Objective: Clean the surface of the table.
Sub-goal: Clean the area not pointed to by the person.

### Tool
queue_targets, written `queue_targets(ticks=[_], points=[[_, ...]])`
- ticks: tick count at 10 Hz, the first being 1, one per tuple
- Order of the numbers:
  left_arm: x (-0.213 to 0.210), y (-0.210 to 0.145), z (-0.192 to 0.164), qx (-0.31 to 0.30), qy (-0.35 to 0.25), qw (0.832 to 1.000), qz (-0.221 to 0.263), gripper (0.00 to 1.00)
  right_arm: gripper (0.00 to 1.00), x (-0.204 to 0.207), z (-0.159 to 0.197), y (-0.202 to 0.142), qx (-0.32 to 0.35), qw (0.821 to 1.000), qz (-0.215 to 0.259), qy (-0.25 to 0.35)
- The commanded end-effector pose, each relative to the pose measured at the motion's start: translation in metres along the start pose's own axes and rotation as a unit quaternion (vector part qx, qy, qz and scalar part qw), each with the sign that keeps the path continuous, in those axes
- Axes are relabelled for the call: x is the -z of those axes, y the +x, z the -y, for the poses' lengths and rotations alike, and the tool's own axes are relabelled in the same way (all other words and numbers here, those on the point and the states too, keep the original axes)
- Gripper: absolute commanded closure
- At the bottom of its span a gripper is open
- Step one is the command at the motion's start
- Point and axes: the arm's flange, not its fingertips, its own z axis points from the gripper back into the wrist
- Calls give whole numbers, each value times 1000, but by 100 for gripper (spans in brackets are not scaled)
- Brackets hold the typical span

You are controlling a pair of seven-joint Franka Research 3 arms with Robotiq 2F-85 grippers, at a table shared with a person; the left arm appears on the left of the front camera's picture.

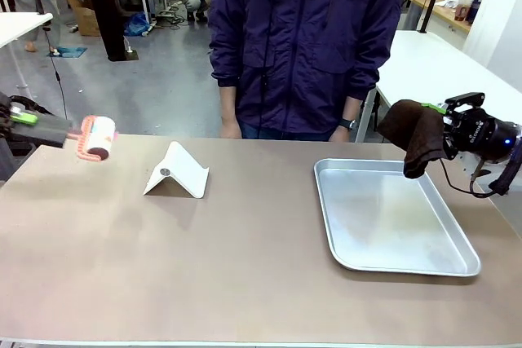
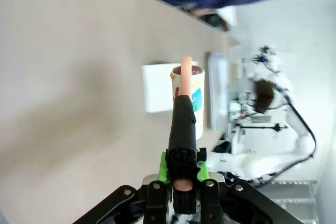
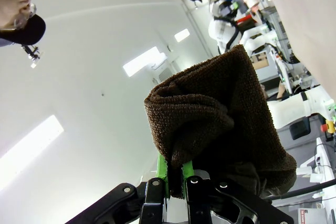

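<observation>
Brown terry cloth (image 1: 413, 138) hangs bunched from the right gripper (image 1: 447, 129), whose jaws are clamped tight on a fold of it; the cloth dangles in the air over the far right corner of the metal tray (image 1: 397, 266), not touching it. On the other side, the left gripper (image 1: 23, 116) is closed firmly around the dark handle of a lint roller (image 1: 96, 137), held out level above the table's far left edge with its pink-and-white head clear of the surface.

The table (image 1: 204, 275) stretches across the whole foreground, its brownish top bare apart from the tray on the right and a white folded stand (image 1: 177, 171) left of centre. A person (image 1: 306, 46) in a dark jacket stands at the far side, hands resting near the edge.

Both tools appear ready but neither meets the tabletop, so the cleaning itself seems not yet begun. The next move likely calls for lowering one tool until it presses flat on the open surface, then sweeping while steering around the stand and tray.
</observation>
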Motion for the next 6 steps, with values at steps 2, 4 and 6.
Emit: queue_targets(ticks=[2,4,6], points=[[-43,-97,36,49,-118,992,-4,78,88,5,-5,-1,-7,1000,5,7],[-63,-158,43,24,-141,989,-34,78,88,5,-5,-1,-7,1000,5,7],[-65,-210,38,-9,-135,987,-81,78,88,5,-5,-1,-7,1000,5,7]])
